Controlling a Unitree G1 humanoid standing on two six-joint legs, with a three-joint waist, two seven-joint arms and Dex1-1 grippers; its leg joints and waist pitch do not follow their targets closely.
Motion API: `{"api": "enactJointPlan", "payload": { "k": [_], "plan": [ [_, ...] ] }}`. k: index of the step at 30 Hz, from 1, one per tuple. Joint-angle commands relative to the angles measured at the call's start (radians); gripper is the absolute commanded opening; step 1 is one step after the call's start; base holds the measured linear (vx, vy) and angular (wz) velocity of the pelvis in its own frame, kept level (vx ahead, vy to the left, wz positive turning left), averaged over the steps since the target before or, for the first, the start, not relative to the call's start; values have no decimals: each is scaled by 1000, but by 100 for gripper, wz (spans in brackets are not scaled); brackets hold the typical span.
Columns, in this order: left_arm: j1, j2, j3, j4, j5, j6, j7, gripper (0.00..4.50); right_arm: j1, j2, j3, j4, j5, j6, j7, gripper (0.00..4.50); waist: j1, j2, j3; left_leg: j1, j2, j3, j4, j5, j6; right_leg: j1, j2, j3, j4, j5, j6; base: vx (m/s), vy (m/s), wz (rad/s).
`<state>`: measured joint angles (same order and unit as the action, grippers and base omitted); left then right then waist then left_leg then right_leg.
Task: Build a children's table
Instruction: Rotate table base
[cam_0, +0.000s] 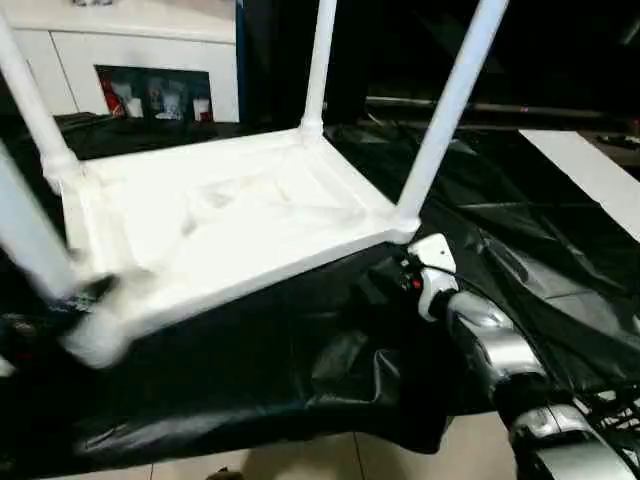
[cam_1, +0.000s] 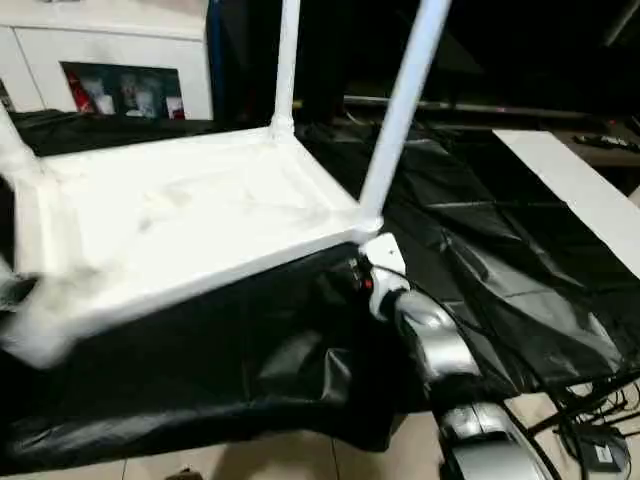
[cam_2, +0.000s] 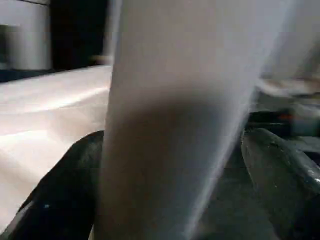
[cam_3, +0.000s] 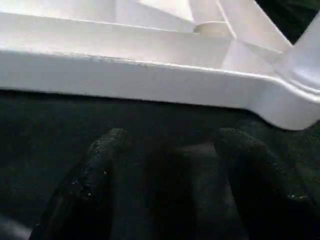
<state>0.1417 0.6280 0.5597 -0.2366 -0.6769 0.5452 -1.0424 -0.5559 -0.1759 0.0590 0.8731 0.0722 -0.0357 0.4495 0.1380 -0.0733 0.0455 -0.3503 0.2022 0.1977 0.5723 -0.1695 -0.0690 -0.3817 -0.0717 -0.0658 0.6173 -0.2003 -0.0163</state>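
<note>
Lying upside down, white tabletop (cam_0: 230, 225) with upright legs (cam_0: 450, 110); left gripper (cam_2: 165, 200) wide around one, right gripper (cam_3: 165, 190) parted, empty.

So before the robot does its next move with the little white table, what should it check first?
1. All four legs in their sockets: ok; four legs rise from the upside-down tabletop, such as the near right leg.
2. Left gripper open around the near left leg: ok, fingers on either side.
3. Left grip tight on that leg: not yet.
4. Right gripper free of the table: ok, open and low beside the tabletop's rim.
5. Tabletop flat on the black cloth: cannot tell.
</note>
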Motion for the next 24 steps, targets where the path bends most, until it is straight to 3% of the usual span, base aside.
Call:
{"api": "enactJointPlan", "payload": {
  "k": [1,2,5,6,7,9,11,12,14,16,17,20,24],
  "plan": [
    [26,23,-87,-114,-73,73,-54,441,-28,-1,-10,40,-14,19,-51,311,-10,31,-43,21,35,-24,-80,-405,-68,13,-62,51,-72,-277,-161,0,0,0],
    [37,34,-118,-149,-89,95,-64,441,-42,6,-10,60,-16,23,-65,311,-9,30,-44,25,35,-20,-77,-403,-66,8,-61,52,-72,-280,-156,0,0,0],
    [30,44,-169,-199,-122,135,-66,441,-72,18,-10,103,-20,20,-86,311,-12,29,-43,19,33,-18,-75,-378,-66,10,-58,54,-70,-265,-145,0,0,0],
    [-7,36,-222,-234,-136,164,-53,441,-101,32,-12,141,-26,17,-99,311,-14,22,-45,18,33,-18,-74,-363,-70,12,-57,54,-67,-257,-142,0,0,0],
    [-7,36,-222,-234,-136,164,-53,441,-101,32,-12,141,-26,17,-99,311,-13,26,-45,21,32,-17,-73,-366,-72,9,-57,55,-68,-261,-140,0,0,0],
    [-92,3,-309,-256,-125,174,-24,441,-142,55,-9,184,-34,17,-103,311,-17,14,-46,19,32,-18,-73,-361,-78,11,-58,55,-69,-276,-130,0,0,0],
    [-161,-33,-353,-246,-117,177,8,441,-164,72,-5,200,-39,16,-98,311,-17,14,-45,22,32,-16,-70,-362,-82,8,-60,58,-69,-279,-131,0,0,0],
    [-215,-58,-390,-235,-126,184,23,441,-184,89,2,216,-41,14,-88,311,-18,11,-45,14,31,-19,-72,-354,-86,15,-61,57,-68,-287,-124,0,0,0],
    [-232,-66,-403,-230,-128,184,24,441,-191,96,5,221,-42,12,-82,311,-26,10,-47,12,30,-20,-71,-344,-91,17,-63,57,-66,-293,-116,0,0,0],
    [-278,-95,-433,-212,-130,189,35,441,-205,115,14,231,-42,7,-65,311,-38,2,-46,4,30,-22,-71,-332,-89,22,-63,55,-65,-296,-113,0,0,0],
    [-309,-116,-452,-201,-131,194,42,441,-213,128,19,237,-43,4,-54,311,-39,6,-48,11,30,-20,-68,-328,-90,18,-63,56,-66,-298,-113,0,0,0],
    [-403,-177,-522,-153,-113,200,57,441,-236,176,41,261,-60,-9,3,311,-49,5,-48,8,31,-21,-67,-320,-92,18,-61,55,-62,-259,-132,0,0,0],
    [-462,-216,-575,-120,-104,199,61,441,-242,208,57,268,-71,-20,45,311,-63,0,-51,-7,31,-27,-68,-285,-95,33,-65,52,-55,-231,-134,0,0,0]
  ]
}}
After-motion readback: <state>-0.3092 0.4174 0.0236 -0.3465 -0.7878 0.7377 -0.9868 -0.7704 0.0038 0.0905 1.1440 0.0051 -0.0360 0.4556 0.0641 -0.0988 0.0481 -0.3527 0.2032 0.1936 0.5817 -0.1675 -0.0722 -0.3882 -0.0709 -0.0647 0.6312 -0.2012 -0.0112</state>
